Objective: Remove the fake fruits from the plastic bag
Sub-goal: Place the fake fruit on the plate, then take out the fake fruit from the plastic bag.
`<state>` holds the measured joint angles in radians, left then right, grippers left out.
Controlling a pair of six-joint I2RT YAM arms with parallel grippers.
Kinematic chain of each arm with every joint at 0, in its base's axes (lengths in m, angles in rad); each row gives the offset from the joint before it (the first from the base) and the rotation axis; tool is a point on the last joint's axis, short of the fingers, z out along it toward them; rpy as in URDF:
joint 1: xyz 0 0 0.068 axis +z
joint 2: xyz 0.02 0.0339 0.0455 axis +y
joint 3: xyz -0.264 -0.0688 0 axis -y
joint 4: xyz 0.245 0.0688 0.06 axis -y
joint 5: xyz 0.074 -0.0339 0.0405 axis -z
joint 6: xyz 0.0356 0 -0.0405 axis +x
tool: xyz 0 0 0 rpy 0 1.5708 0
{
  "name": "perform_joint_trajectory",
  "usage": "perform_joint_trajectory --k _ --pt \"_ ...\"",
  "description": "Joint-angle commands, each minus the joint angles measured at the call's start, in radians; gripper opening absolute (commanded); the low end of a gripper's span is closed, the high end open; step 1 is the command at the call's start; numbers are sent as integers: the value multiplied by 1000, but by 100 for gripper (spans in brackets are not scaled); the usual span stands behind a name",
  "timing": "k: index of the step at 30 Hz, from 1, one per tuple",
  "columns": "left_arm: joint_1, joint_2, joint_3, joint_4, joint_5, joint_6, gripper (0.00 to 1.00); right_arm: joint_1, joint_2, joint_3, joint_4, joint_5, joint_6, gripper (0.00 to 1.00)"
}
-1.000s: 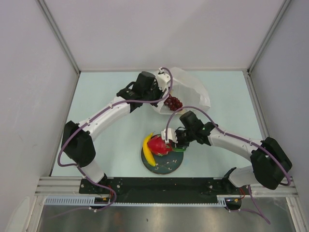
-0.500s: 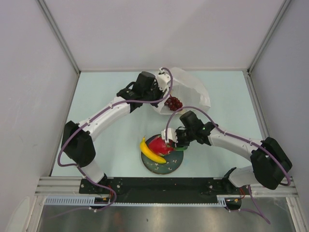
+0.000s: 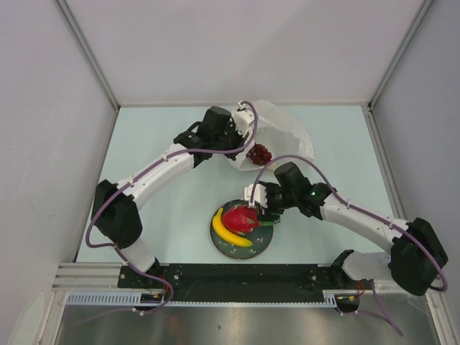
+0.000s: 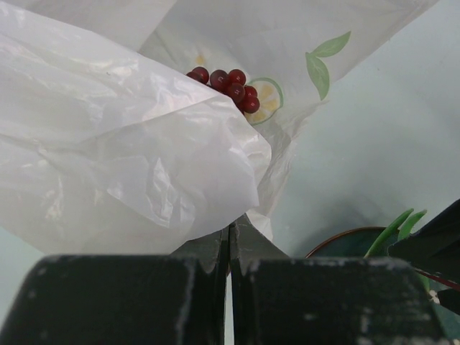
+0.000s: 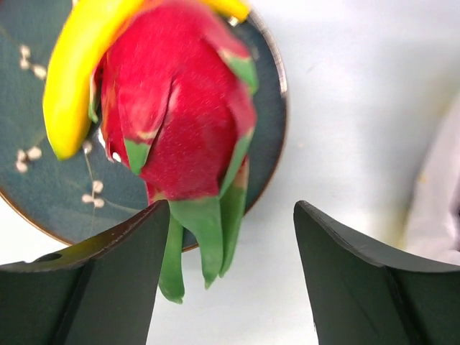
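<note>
The translucent white plastic bag (image 3: 277, 133) lies at the back of the table. My left gripper (image 3: 235, 144) is shut on the bag's edge (image 4: 215, 208) and holds it up. The dark red grape bunch (image 3: 258, 153) lies in the bag's mouth; it also shows in the left wrist view (image 4: 228, 86). The red-pink dragon fruit (image 3: 240, 218) and the yellow banana (image 3: 231, 231) lie on the dark blue-grey plate (image 3: 260, 244). My right gripper (image 3: 257, 203) is open just behind the dragon fruit (image 5: 176, 122), with its green tips between the fingers. The lemon is not in view.
Grey walls close in the table on the left, back and right. A black rail runs along the near edge below the arm bases. The plate's rim (image 4: 345, 237) shows at the lower right of the left wrist view.
My right gripper has let go of the dragon fruit and drawn back a little. The banana has slid from upright on the plate's left to lying along its front.
</note>
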<state>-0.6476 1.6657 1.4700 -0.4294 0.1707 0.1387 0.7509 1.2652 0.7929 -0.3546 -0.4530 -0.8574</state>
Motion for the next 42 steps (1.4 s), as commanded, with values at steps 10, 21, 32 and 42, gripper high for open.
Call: perform_joint_trajectory --k 10,21,32,42 --pt "11 -116 32 -14 108 13 0 -220 -60 133 262 132 610 67" --pt "14 -290 -51 -166 73 153 0 -282 236 315 520 214 713 43" --pt "63 -558 -365 -226 -80 199 0 -139 583 476 647 353 739 53" --pt "97 -538 -363 -213 -102 180 0 -117 802 696 658 488 840 83"
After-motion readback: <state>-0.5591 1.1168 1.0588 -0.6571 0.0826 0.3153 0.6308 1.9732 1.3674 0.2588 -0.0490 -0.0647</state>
